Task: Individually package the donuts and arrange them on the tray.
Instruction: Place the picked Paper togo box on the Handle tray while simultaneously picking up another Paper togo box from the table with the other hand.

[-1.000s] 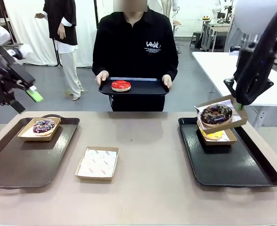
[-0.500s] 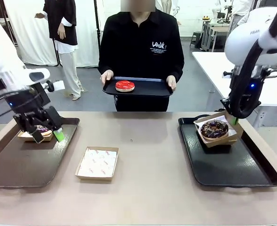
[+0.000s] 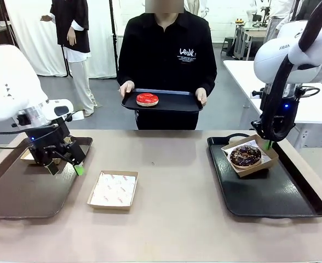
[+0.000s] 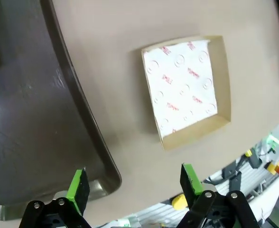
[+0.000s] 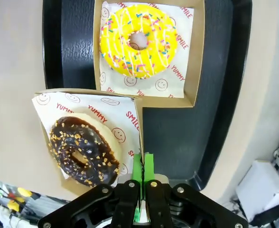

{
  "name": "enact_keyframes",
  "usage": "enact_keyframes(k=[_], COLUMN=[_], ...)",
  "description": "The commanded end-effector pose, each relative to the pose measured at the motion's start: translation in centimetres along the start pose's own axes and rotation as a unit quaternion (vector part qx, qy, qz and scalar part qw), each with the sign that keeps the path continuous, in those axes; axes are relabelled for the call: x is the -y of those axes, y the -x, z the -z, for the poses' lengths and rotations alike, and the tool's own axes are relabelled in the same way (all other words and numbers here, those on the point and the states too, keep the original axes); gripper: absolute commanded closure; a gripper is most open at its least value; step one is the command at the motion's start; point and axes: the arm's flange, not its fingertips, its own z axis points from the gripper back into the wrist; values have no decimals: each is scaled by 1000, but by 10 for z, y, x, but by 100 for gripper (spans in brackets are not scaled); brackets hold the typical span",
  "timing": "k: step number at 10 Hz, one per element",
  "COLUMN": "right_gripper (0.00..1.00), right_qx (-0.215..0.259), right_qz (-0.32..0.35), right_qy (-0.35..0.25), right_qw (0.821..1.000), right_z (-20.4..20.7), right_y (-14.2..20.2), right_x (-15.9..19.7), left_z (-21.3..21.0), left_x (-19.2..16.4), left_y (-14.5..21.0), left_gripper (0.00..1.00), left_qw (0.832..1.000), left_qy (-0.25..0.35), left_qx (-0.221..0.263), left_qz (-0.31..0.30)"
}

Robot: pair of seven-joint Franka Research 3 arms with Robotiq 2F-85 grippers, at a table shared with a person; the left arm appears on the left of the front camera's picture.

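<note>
The chocolate donut (image 3: 245, 155) with sprinkles lies in a paper-lined cardboard box (image 3: 265, 163) low over the right tray (image 3: 270, 194). My right gripper (image 3: 268, 143) is shut on that box's rim (image 5: 143, 164). The yellow donut (image 5: 138, 41) sits in its own box just beyond it. The person across the table holds a dark tray (image 3: 177, 102) bearing the red donut (image 3: 147, 99). My left gripper (image 3: 66, 167) hangs open over the right edge of the left tray (image 3: 18, 192), holding nothing (image 4: 134, 183). The purple donut is hidden behind my left arm.
An empty paper-lined box (image 3: 113, 189) lies on the table between the trays, just to the right of my left gripper's fingers (image 4: 187, 90). Another person stands far back at the left. A white table stands behind at the right.
My right gripper has lowered the chocolate donut's box toward the tray. My left arm has swung down and rightward over the left tray, covering the purple donut.
</note>
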Motion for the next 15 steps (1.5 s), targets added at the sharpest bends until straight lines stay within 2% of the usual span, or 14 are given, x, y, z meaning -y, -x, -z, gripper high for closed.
enact_keyframes(k=[1, 4, 7, 9, 10, 11, 15], right_gripper=[99, 99, 99, 99, 99, 99, 99], right_qx=[-1, -1, -1, -1, -1, -1, -1], right_qz=[4, 4, 4, 4, 4, 4, 4], right_qy=[0, 0, 0, 0, 0, 0, 0], right_qw=[1000, 1000, 1000, 1000, 1000, 1000, 1000], right_z=[1, 1, 1, 1, 1, 1, 1], right_y=[2, 2, 2, 2, 2, 2, 2], right_x=[1, 1, 1, 1, 1, 1, 1], left_z=[18, 42, 59, 66, 60, 58, 58], left_x=[7, 21, 54, 64, 65, 62, 62], left_y=[-7, -15, -8, -7, -4, -7, -7], left_gripper=[0, 0, 0, 0, 0, 0, 0], left_qw=[999, 996, 991, 991, 994, 993, 993], left_qy=[-37, -75, -124, -127, -94, -113, -113], left_qx=[12, 25, 41, 45, 46, 31, 31], left_qz=[-21, -42, -25, -22, -23, -14, -14])
